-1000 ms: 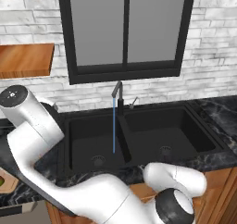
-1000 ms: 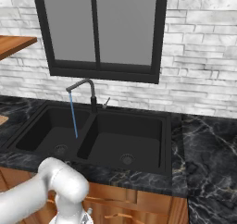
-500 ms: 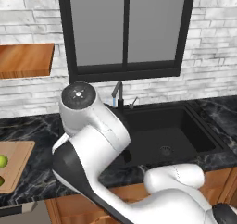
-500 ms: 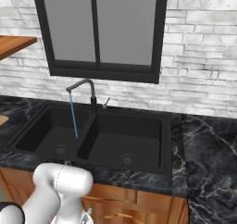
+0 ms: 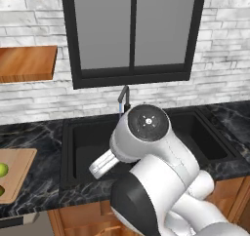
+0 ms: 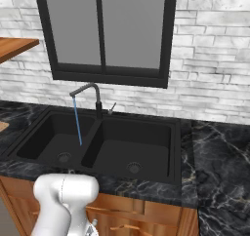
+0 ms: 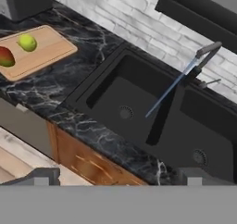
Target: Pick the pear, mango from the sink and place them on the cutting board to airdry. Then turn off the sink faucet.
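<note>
Hand view: the pear (image 7: 27, 42) lies on the cutting board (image 7: 46, 52), toward its far side, up and to the left of the gripper (image 7: 115, 179). The mango (image 7: 5, 57) lies on the same board just beside the pear, nearer the picture's left edge and partly cut off by it; the two fruits are close but apart. The board rests flat on the black marbled counter (image 7: 69, 96), left of the sink (image 7: 134, 86) and apart from its rim.

The gripper looks down from above the counter's front edge. Its two dark finger tips (image 7: 41, 177) stand at the bottom of the view, well apart, with nothing between them: the jaws are wide and empty. The sink is ahead of the gripper, both basins bare apart from their round drains (image 7: 125, 112). The sink faucet (image 7: 203, 56) stands behind the divider, ahead and to the right, its spout angled over the left basin. A thin blue stream of water (image 7: 169, 91) runs from the spout into that basin. The small silver lever (image 7: 210, 83) sits just beside the faucet's base.

Left base view: the board's corner (image 5: 19, 176) shows at the left edge with green fruit on it. The arm (image 5: 146, 147) stands in front of the sink and hides most of the water stream.

Right base view: the stream (image 6: 77, 123) falls into the left basin beside the drain.
</note>
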